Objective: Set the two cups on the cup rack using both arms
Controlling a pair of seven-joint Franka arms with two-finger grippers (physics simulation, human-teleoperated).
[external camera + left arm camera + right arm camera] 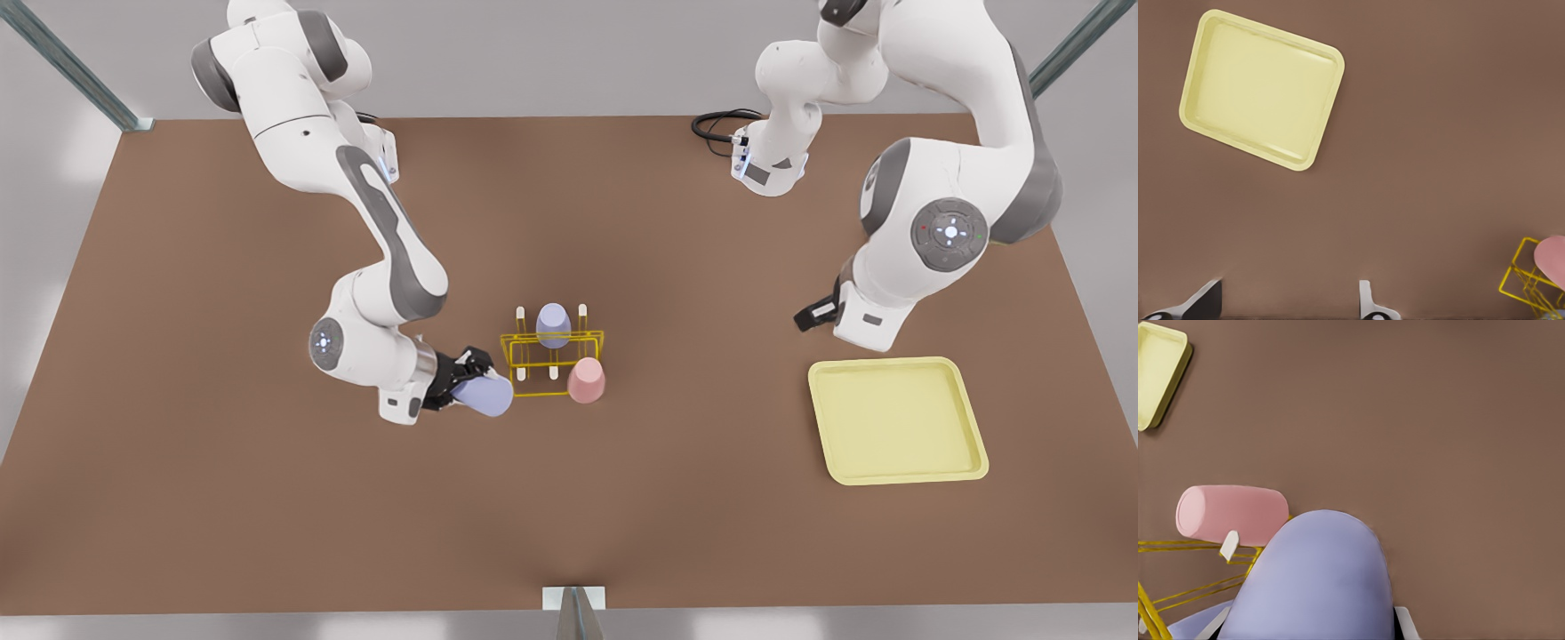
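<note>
My right tool (467, 380) grips a lavender-blue cup (484, 395) at the cup rack's (551, 363) 9 o'clock side.
On the rack a pink cup (587, 380) caps the 4 o'clock peg and a second lavender-blue cup (553, 324) the 12 o'clock one. My left tool (1288, 300) waits with fingers wide above the brown surface (267, 498), at 11 o'clock of the pale-yellow tray (896, 420).

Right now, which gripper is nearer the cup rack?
The right gripper: it holds a lavender-blue cup just beside the cup rack, on the front view's left. The left gripper waits far off by the pale-yellow tray, fingers open.
</note>
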